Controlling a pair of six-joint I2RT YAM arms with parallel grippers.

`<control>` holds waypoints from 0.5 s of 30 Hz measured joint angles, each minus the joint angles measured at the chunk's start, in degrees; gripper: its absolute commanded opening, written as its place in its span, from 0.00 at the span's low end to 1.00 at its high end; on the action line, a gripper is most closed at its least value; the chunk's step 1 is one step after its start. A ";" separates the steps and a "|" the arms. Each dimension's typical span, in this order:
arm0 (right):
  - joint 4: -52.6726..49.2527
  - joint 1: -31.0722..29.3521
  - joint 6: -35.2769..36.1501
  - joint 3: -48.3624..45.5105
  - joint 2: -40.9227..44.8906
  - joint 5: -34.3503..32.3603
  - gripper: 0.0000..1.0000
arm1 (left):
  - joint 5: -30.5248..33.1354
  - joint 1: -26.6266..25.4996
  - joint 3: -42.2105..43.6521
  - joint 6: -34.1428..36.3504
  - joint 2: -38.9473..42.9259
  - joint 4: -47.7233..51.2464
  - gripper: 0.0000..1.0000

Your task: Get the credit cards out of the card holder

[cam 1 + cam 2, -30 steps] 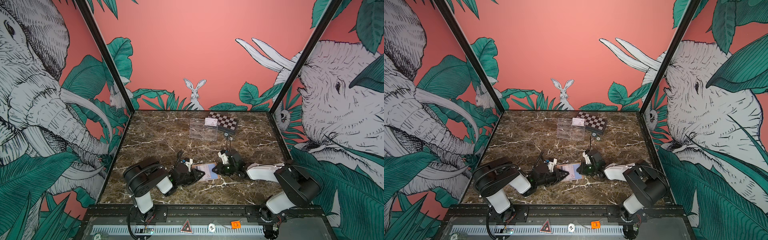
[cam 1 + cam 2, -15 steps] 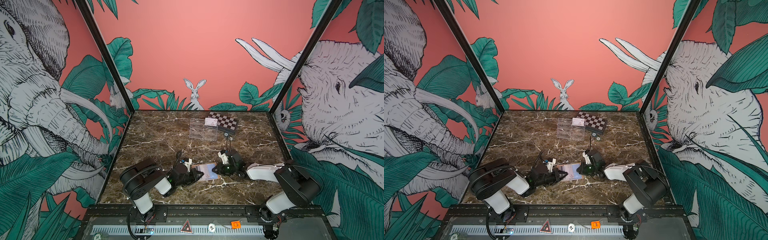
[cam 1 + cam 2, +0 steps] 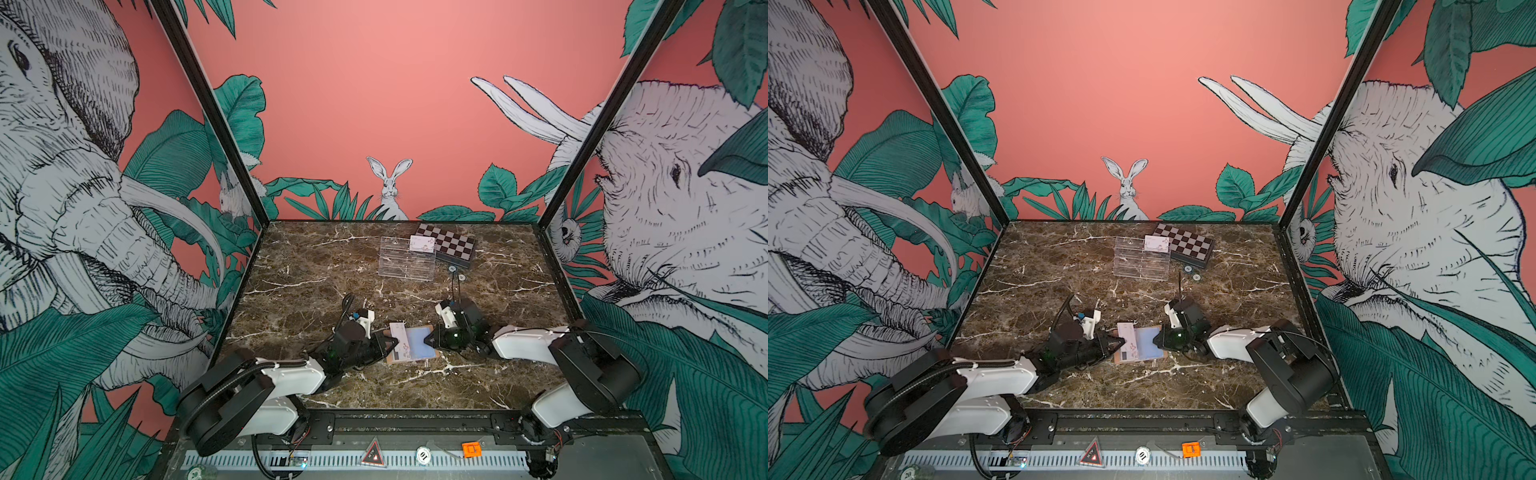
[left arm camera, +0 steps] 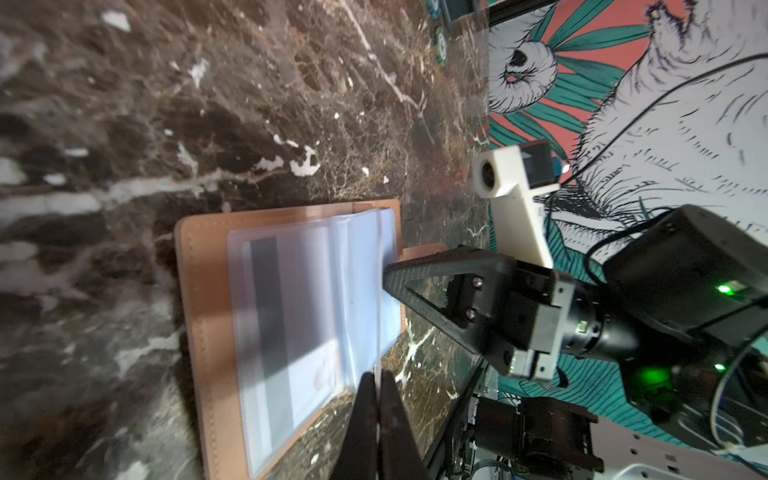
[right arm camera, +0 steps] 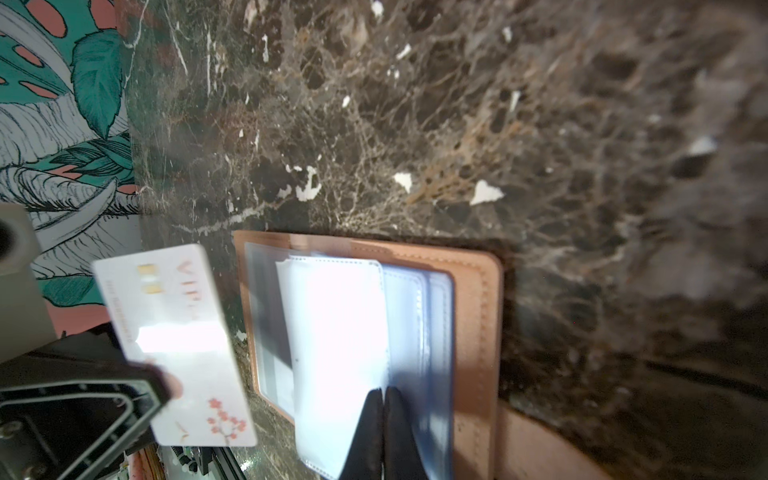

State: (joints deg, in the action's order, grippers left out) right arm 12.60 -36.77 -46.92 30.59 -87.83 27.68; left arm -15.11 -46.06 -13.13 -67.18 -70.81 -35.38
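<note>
Right wrist view: the left pincer (image 5: 163, 388) grips a long edge of a white credit card (image 5: 178, 332) beside the card holder (image 5: 478, 324). The holder lies open on the marble surface (image 5: 457, 124), with the right pincer (image 5: 383, 401) pinching a pale sleeve (image 5: 340, 324). In both top views the card's long axis runs front to back.

L arm (image 3: 291, 376), R arm (image 3: 523, 345) wearing white shells w/ black joints; black cable (image 3: 245, 368) looping along L. R gripper (image 4: 385, 274) w/ black triangular fingers (image 4: 490, 268) showing silver screws (image 4: 478, 281); green LED (image 4: 725, 288) glowing at their 3 o'clock.
</note>
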 measured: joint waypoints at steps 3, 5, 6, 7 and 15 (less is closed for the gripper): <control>-1.77 0.00 0.20 0.79 0.70 -0.31 0.00 | 0.15 1.25 -0.07 1.33 5.70 5.31 0.00; -3.02 0.00 0.42 1.60 1.31 -0.48 0.00 | 0.17 1.99 -0.39 2.27 9.03 8.96 0.00; -3.69 0.00 0.52 2.16 1.68 -0.57 0.00 | 0.17 2.43 -0.68 2.67 10.69 10.71 0.00; -4.24 0.00 0.63 2.75 1.99 -0.70 0.00 | 0.20 2.78 -0.92 3.02 12.07 11.98 0.00; -10.05 0.00 2.71 8.31 5.81 -2.82 0.25 | 0.07 4.39 -2.51 4.44 18.21 16.31 0.00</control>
State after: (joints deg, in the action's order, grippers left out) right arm 2.55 -36.77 -44.21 38.89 -82.02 24.86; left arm -15.05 -41.67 -15.64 -62.74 -52.60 -19.07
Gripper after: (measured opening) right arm 0.181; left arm 0.046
